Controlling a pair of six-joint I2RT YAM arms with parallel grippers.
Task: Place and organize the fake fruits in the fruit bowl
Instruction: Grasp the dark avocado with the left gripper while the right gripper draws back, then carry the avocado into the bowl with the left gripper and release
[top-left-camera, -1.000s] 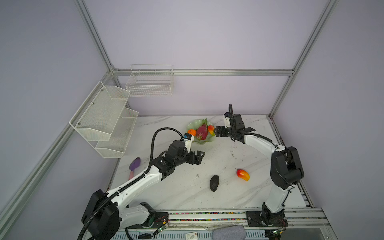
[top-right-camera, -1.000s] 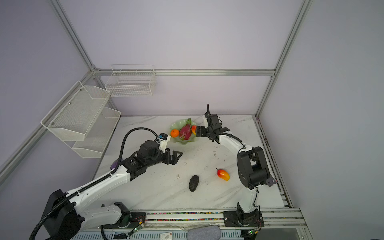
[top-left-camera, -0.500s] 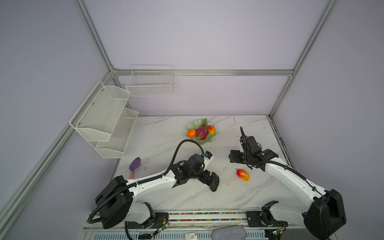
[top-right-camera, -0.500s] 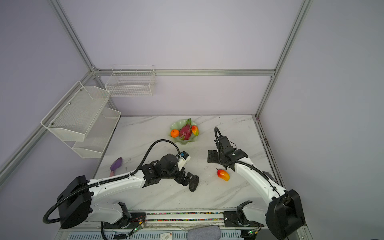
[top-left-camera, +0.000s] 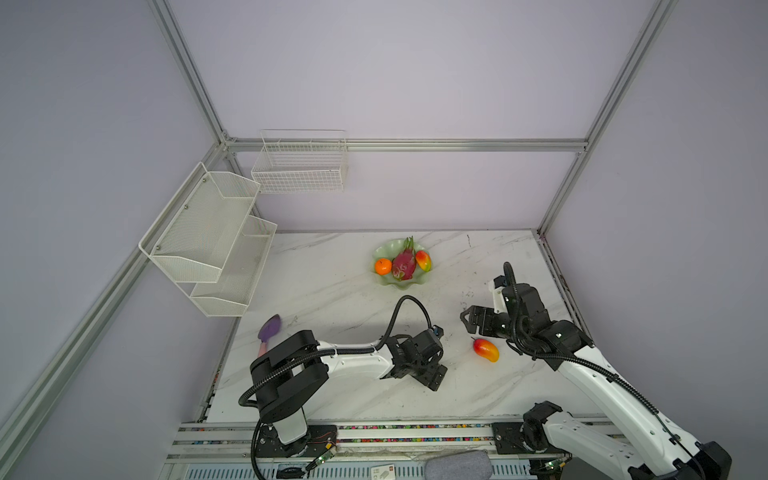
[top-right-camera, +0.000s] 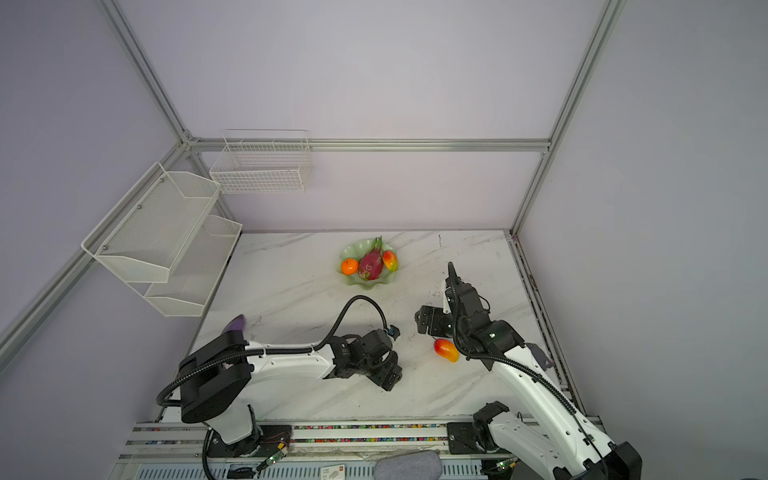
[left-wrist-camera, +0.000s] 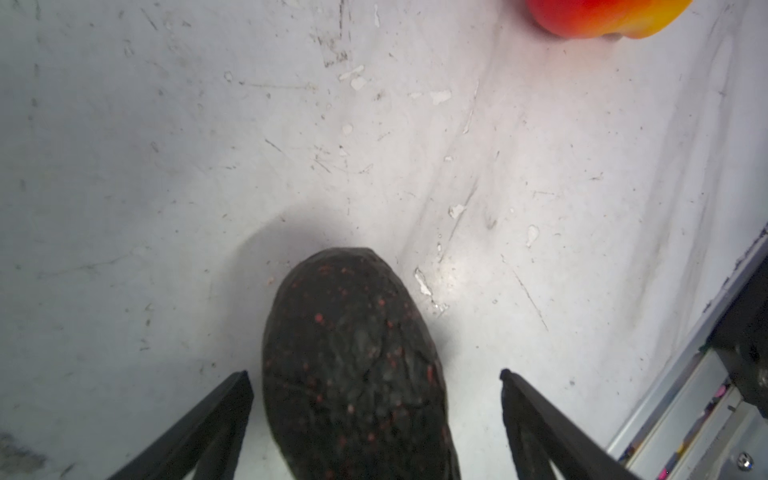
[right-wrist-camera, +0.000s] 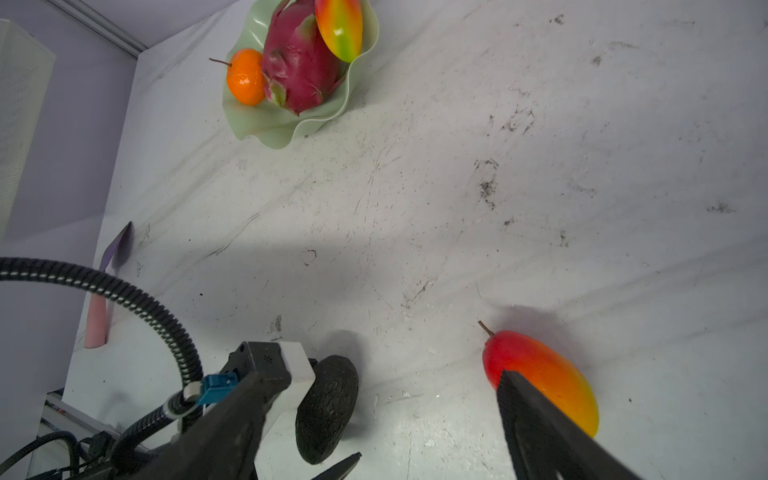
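Now the left gripper is down low on the table. Its two fingers are spread wide, one on each side of the black avocado. One finger is very close to the fruit and the other stands apart, so it is not pinching yet. A second ago this gripper was up near the bowl. It has come back to the near side, and its fingers have started to come in.

The right gripper has left the bowl too. It hangs open over the red and yellow mango, which lies on the table near the avocado.

Far back, the green bowl holds the orange, the dragon fruit and the other mango. So three fruits are in and two are left. I think each arm is going for one of them, and the avocado looks like the first to be grabbed.
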